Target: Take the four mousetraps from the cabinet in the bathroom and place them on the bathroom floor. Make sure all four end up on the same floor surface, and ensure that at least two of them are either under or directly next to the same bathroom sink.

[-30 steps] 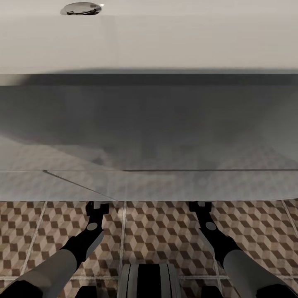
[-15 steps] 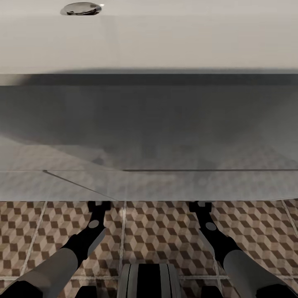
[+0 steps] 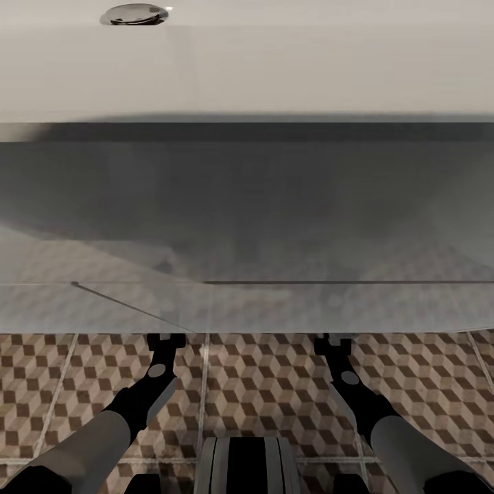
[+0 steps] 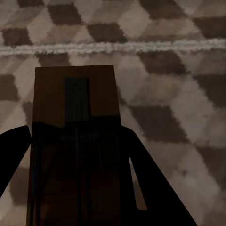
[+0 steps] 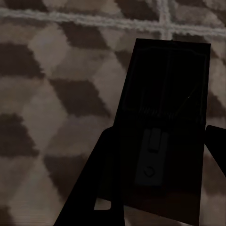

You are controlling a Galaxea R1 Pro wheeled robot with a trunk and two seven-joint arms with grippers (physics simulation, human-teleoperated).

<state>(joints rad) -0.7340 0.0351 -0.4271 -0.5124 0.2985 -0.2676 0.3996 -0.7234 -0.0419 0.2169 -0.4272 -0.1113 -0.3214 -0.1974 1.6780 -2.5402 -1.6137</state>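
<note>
The white bathroom sink (image 3: 247, 75) spans the head view, its shaded front face hanging over the cube-patterned bathroom floor (image 3: 274, 391). Both arms reach low under its lower edge. My left gripper (image 3: 165, 341) is shut on a brown mousetrap (image 4: 75, 99), which sticks out past the fingers (image 4: 141, 179) just above the tiles. In the right gripper (image 3: 333, 342) sits a second mousetrap (image 5: 165, 108), dark in the shadow, its metal parts facing the camera. I cannot tell whether either trap touches the floor. The cabinet is out of view.
A chrome fitting (image 3: 134, 14) sits on the sink's top left of centre. Pale grout lines (image 4: 113, 47) cross the tiles ahead of both traps. My own base (image 3: 247, 466) shows at the near edge between the arms.
The left gripper has edged slightly forward and to the right under the sink. The right gripper has shifted only a little. Both traps stay gripped.
</note>
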